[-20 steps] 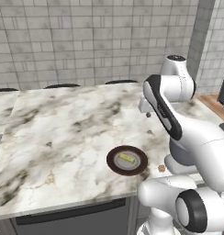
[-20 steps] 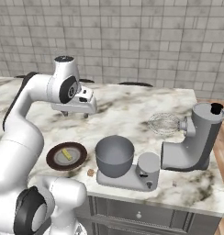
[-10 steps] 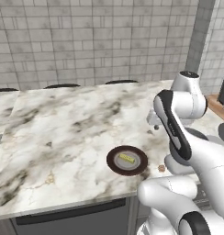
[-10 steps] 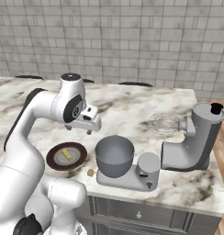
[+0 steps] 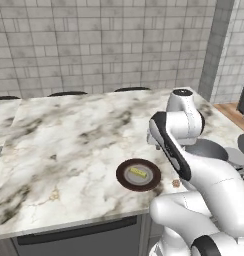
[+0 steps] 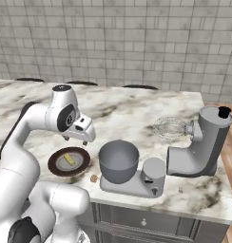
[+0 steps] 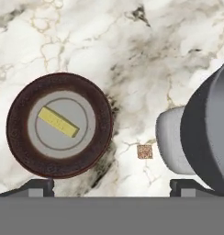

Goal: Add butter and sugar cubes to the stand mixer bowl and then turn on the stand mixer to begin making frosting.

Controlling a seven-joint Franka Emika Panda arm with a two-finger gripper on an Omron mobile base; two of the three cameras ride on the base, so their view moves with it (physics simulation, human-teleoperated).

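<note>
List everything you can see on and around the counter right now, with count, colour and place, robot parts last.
butter: one, pale yellow stick, lying on the plate's grey centre.
plate: one, dark brown rim, near the counter's front edge, left of the bowl.
sugar cubes: two, one tan brown, on the counter between plate and mixer base, the other pinkish, right of the mixer base.
stand mixer bowl: one, grey, sitting on the mixer's base.
stand mixer: one, grey, head tilted up, right of the bowl.
whisk: one, wire, at the mixer head.
counter: one, white marble with dark veins.
wall: grey tiles, behind the counter.
end effector: one, white, open, above the plate, holding nothing.
</note>
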